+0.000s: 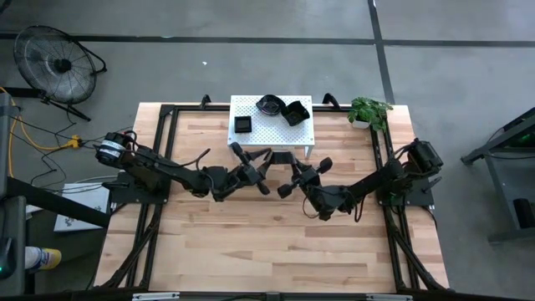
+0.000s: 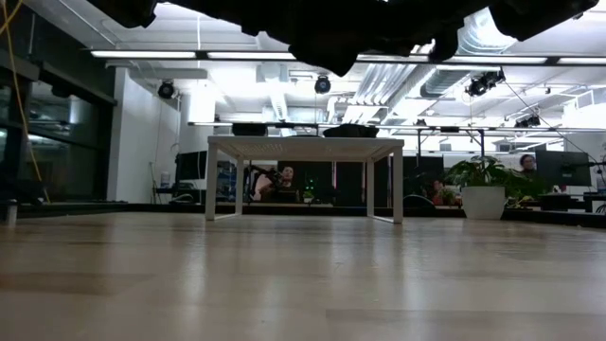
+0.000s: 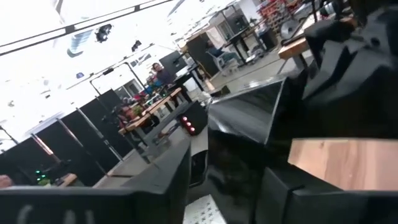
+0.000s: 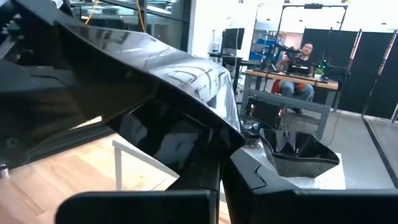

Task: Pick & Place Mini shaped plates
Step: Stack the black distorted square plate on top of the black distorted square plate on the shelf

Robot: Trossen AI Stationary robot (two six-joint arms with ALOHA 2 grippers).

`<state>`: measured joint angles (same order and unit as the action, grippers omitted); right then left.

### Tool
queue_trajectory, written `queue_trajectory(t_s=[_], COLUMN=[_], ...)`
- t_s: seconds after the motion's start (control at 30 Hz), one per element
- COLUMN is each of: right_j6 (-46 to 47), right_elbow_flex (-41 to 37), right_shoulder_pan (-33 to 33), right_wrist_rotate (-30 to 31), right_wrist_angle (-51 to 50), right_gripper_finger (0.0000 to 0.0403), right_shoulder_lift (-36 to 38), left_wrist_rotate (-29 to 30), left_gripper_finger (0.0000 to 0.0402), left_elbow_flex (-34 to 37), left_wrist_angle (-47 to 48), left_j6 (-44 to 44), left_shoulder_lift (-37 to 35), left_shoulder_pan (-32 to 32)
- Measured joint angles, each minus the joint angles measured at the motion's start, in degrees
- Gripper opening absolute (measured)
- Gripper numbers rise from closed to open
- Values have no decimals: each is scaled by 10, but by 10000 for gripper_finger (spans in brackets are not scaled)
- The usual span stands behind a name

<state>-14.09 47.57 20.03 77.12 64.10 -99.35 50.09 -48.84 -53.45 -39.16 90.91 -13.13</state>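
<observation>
A: where are the plates?
B: three on the white stand [image 1: 272,125] — one square plate [image 1: 282,156] between both grippers, above the surface.
A: jaws?
B: right gripper [image 1: 290,178] clamps it — left gripper [image 1: 251,163], can't tell.

A big wooden table [image 1: 267,242] fills the middle of the high view. At its far edge stands a small white stand [image 1: 272,130] full of tiny holes, on white legs. Just beside the stand, in the table's far right corner, sits a green plant in a white pot [image 1: 368,111]. A round black fan [image 1: 54,63] stands on the grey floor [image 1: 451,75], well apart from the table. In the room behind, a person [image 4: 298,62] sits at a desk.
</observation>
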Motion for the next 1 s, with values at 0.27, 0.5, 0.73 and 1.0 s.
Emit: queue_trajectory(t_s=[0.27, 0.5, 0.73, 1.0], right_j6=[-20, -42, -108, -228], right_elbow_flex=[0, 0, 0, 0], right_shoulder_pan=[-1, -14, -17, -20], right_wrist_rotate=[19, 33, 63, 89], right_wrist_angle=[0, 0, 1, 0], right_gripper_finger=[0, 0, 0, 0], right_shoulder_lift=[6, 6, 39, 145], left_wrist_rotate=[-2, -45, 15, 36], left_gripper_finger=[171, 175, 175, 175], left_elbow_flex=[0, 0, 0, 0], left_wrist_angle=[-2, 0, 37, 216], left_j6=[-11, -26, -115, -105], left_shoulder_lift=[0, 0, -47, -129], left_shoulder_pan=[0, 0, -32, -57])
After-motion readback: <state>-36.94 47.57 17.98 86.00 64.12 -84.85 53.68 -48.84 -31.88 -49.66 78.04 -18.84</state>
